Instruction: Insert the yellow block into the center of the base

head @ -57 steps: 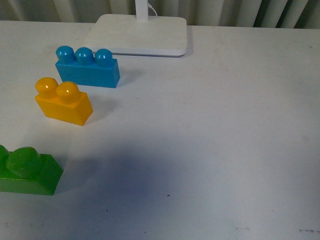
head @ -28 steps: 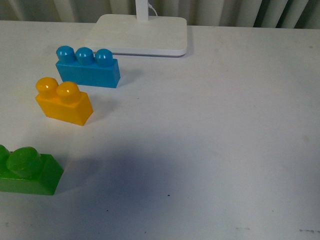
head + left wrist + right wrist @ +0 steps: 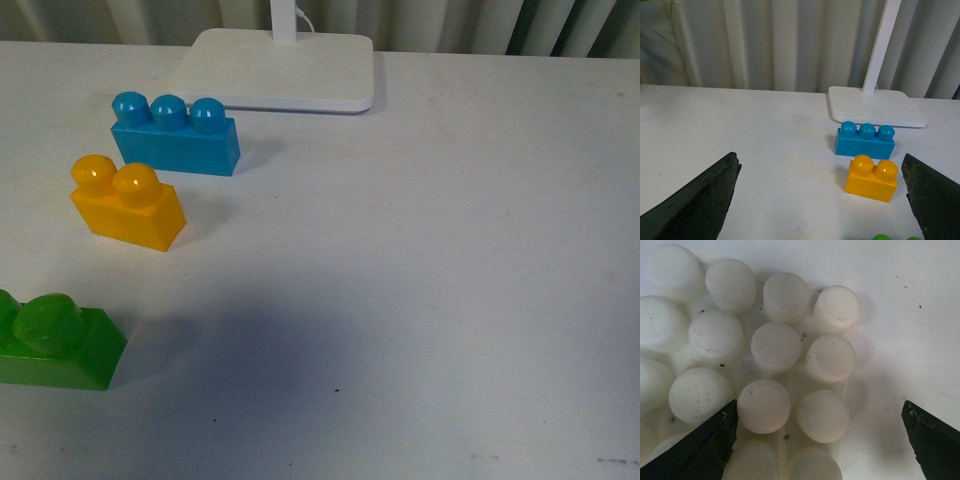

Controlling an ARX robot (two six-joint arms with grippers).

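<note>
The yellow block (image 3: 128,204) stands on the white table at the left, studs up, with nothing on it; it also shows in the left wrist view (image 3: 872,178). My left gripper (image 3: 820,200) is open and empty, low over the table, with the block just inside its one finger. The white studded base (image 3: 755,360) fills the right wrist view from close above. My right gripper (image 3: 820,440) is open and empty over the base's edge. Neither gripper nor the base shows in the front view.
A blue three-stud brick (image 3: 175,136) lies just behind the yellow block. A green brick (image 3: 55,343) sits at the front left edge. The white lamp foot (image 3: 275,70) with its pole stands at the back.
</note>
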